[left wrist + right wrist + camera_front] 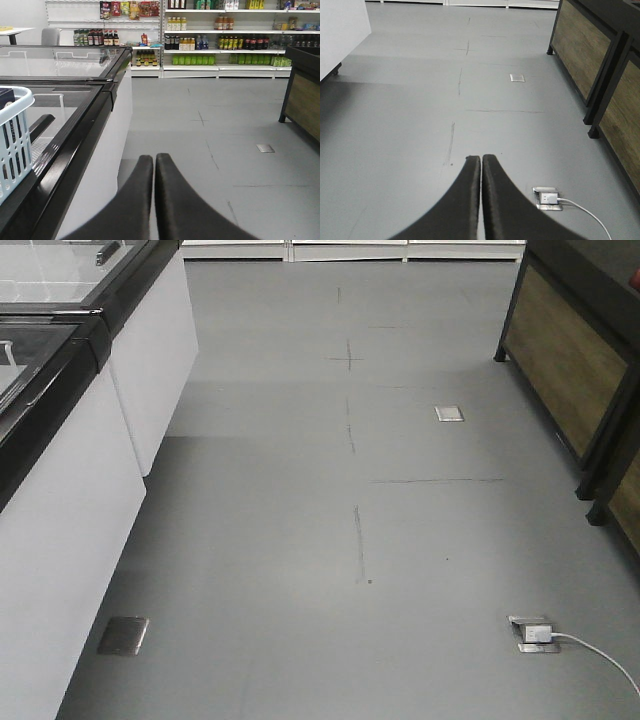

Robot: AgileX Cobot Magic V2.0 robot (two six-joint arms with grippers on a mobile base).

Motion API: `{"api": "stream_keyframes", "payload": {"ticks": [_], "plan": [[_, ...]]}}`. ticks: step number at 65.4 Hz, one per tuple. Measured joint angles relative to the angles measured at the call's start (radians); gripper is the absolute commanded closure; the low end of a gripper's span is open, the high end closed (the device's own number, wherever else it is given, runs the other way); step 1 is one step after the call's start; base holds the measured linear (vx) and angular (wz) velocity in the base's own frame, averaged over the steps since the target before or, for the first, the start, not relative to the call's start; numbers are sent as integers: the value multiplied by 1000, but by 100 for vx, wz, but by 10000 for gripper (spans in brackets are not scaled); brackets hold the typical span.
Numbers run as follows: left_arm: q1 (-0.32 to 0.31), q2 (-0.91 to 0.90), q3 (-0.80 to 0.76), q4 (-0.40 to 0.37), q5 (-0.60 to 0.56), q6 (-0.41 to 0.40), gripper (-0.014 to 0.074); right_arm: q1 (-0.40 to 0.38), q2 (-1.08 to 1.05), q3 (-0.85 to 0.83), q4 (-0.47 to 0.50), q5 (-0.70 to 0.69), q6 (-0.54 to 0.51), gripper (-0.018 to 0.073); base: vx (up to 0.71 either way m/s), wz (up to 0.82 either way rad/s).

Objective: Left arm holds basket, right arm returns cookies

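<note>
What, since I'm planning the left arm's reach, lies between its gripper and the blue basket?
In the left wrist view, only the freezer's white side wall and black frame lie between the shut left gripper and the basket.

A supermarket aisle: stocked drink shelves [220,45], glass-topped chest freezers [65,62] (pale blue basket [14,140] nearby).

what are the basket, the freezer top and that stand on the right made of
basket: looks like moulded plastic, pale blue and slightly glossy; the thin slotted walls and rolled rim suggest it.
freezer top: clear glass panes that catch reflections, set in a glossy black frame, probably plastic or coated metal.
stand: brown wood-grain panels, possibly laminate, in a matte black frame, likely metal.
</note>
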Motion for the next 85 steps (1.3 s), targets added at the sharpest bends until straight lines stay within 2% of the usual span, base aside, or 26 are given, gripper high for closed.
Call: {"api": "stream_keyframes", "payload": {"ticks": [14,27,36,41,54,60,74,85], "plan": [[0,3,-14,0,42,0,525,0,0,0,0,0,0,562,0,0],[0,39,-87,-1,136,-3,344,0,0,0,0,0,0,562,0,0],[0,71,-123,-4,198,-73,218,0,0,0,0,0,0,562,0,0],[0,95,-129,-5,228,-119,187,0,0,0,0,0,0,562,0,0],[0,230,-140,-35,350,-252,182,0,0,0,0,0,0,562,0,0],[0,317,-157,-74,390,-270,182,0,0,0,0,0,0,562,0,0],[2,479,-277,-167,398,-305,182,0,0,0,0,0,0,562,0,0],[53,566,-391,-215,427,-349,182,0,0,0,0,0,0,562,0,0]]}}
